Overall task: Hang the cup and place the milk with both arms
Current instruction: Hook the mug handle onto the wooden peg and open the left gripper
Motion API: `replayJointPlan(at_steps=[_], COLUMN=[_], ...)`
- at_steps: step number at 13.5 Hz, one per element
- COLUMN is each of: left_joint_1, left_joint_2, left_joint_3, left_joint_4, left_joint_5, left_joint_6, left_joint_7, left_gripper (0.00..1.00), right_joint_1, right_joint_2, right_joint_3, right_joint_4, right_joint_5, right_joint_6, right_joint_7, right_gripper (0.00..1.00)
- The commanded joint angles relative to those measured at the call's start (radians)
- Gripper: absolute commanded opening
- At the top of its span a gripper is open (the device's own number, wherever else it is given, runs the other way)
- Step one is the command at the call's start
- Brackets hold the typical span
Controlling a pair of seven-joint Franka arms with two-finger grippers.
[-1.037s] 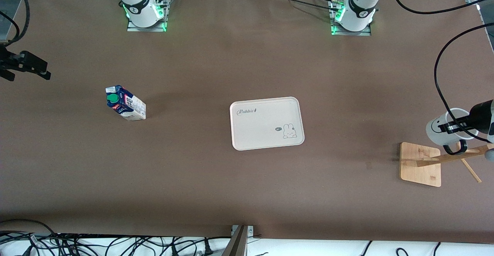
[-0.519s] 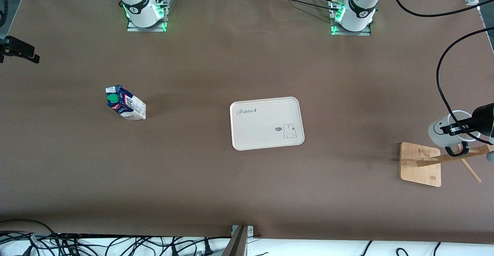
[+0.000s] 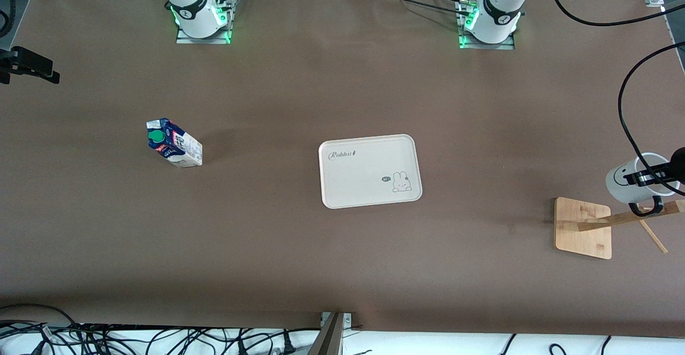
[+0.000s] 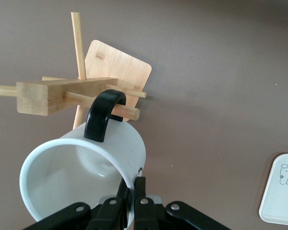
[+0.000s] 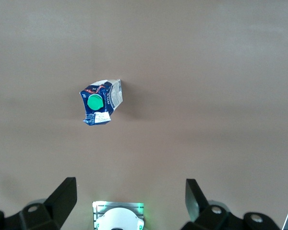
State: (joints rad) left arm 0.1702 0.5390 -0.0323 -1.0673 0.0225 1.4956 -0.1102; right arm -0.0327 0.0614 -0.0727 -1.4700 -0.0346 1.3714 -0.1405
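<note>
The white cup [image 3: 626, 181] with a smiley face hangs tilted in my left gripper [image 3: 654, 175], over the wooden rack [image 3: 615, 219] at the left arm's end of the table. In the left wrist view my left gripper [image 4: 133, 191] is shut on the cup's rim [image 4: 48, 158]. The black handle [image 4: 103, 115] lies across a rack peg [image 4: 129, 113] whose tip sticks out past it. The milk [image 3: 174, 143] stands upright on the table toward the right arm's end. My right gripper [image 3: 29, 67] is open and empty, high over that end. The milk also shows in the right wrist view [image 5: 100, 103], well clear of that gripper [image 5: 129, 196].
A white tray [image 3: 369, 170] with a rabbit print lies at the table's middle; its corner shows in the left wrist view [image 4: 281, 191]. The rack's wooden base [image 3: 582, 227] rests on the table. Black cables [image 3: 626, 108] hang near the left gripper.
My left gripper has carried the cup toward the left arm's end of the table, along the rack's peg. My right gripper has drawn up toward the table's edge.
</note>
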Motion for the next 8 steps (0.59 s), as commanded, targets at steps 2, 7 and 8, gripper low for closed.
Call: replayJointPlan(at_steps=[2,7,8], left_joint_1=[0.02,0.032,0.029], left_joint_2=[0.022,0.029,0.025], left_joint_3=[-0.008,-0.008,-0.014], left_joint_4=[0.03,0.03,0.032], left_joint_5=[0.005,-0.058,-0.053], left_joint_6=[-0.006,0.003,0.002], left_joint_7=[0.09,0.11,0.107], left_gripper=[0.17,1.0,1.0], right_joint_1=[-0.004,0.016,0.016], right_joint_2=[0.017,0.017,0.017], right_joint_3=[0.002,0.004,0.004], right_joint_4=[0.025,0.026,0.026], right_joint_5=[0.01,0.01,0.009], right_joint_6=[-0.009,-0.008,-0.005], right_joint_7=[-0.016,-0.008,-0.008], right_gripper=[1.0,1.0,1.0])
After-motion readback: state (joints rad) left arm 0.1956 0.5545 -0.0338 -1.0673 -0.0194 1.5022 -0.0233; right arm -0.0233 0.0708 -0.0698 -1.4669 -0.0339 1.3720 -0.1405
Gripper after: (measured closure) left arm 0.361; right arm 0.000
